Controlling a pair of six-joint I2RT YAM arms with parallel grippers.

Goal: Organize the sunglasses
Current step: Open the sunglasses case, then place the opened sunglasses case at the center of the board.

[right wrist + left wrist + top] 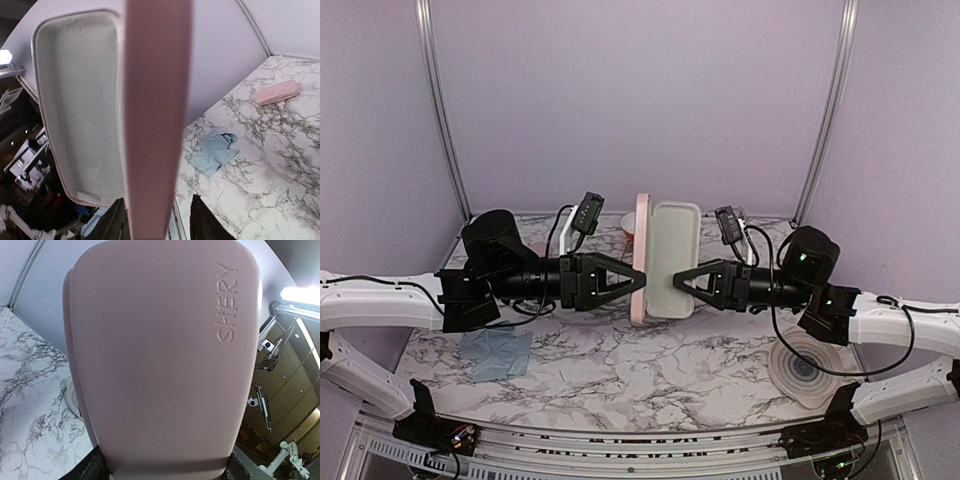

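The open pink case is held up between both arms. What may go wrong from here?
1. The right gripper straddles one wall of the open case with a gap showing beside it, so the left gripper may carry it alone; it might tilt or slip.
2. Lifted above the table, a dropped case could fall hard.
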